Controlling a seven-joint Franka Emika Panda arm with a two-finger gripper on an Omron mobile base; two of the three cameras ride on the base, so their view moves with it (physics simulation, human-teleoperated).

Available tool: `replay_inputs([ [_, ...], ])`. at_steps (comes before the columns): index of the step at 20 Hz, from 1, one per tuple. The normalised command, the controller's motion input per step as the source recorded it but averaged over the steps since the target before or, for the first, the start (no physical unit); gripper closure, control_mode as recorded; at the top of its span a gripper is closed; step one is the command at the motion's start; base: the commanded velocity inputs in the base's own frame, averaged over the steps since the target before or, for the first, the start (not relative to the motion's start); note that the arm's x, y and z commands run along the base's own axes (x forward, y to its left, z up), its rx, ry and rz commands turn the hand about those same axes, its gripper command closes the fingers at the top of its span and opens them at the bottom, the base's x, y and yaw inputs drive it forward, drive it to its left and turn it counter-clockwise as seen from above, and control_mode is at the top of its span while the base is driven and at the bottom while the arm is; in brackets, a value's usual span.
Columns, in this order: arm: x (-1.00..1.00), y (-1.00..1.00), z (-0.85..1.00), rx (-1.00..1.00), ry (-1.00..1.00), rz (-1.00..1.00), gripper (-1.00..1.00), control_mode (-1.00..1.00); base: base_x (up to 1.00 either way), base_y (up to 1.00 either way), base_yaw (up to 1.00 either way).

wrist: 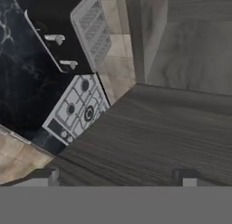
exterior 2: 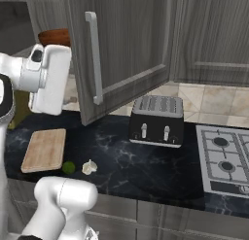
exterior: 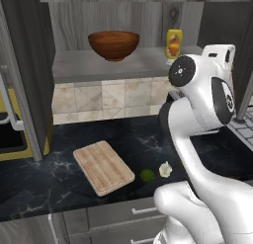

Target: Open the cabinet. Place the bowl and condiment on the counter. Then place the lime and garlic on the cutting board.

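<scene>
bowl (exterior 2: 53, 37) half behind cabinet door (exterior 2: 121, 49)

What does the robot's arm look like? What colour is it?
The arm is glossy white, made of fat rounded tubes. Its joints are dark, with a round black cap dotted with little pale marks near the top. In the hand view, two small dark grey fingers with square tips poke up. No loose cables show.

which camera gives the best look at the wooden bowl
The left base view: the bowl sits whole and unblocked on the open cabinet's shelf, left of the yellow bottle. In the right base view just a sliver of its rim peeks out between the arm and the open door.
</scene>
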Motion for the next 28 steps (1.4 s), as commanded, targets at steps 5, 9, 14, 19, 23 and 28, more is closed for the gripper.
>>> replay_inputs([
  [5, 0.16, -0.45, 0.0, -0.18, 0.16, -0.22, -1.0, -1.0, 0.0, 0.0, 0.0],
  [9, 0.28, -0.19, 0.0, -0.21, 0.05, -0.18, -1.0, -1.0, 0.0, 0.0, 0.0],
  [14, 0.06, -0.58, 0.03, -0.17, 0.08, -0.19, -1.0, -1.0, 0.0, 0.0, 0.0],
  [19, 0.0, -0.97, 0.0, -0.14, 0.09, -0.2, -1.0, -1.0, 0.0, 0.0, 0.0],
  [23, -0.07, -1.0, 0.02, -0.09, 0.08, -0.2, -1.0, -1.0, 0.0, 0.0, 0.0],
  [28, -0.07, -0.67, 0.02, -0.02, 0.01, -0.12, -1.0, -1.0, 0.0, 0.0, 0.0],
])
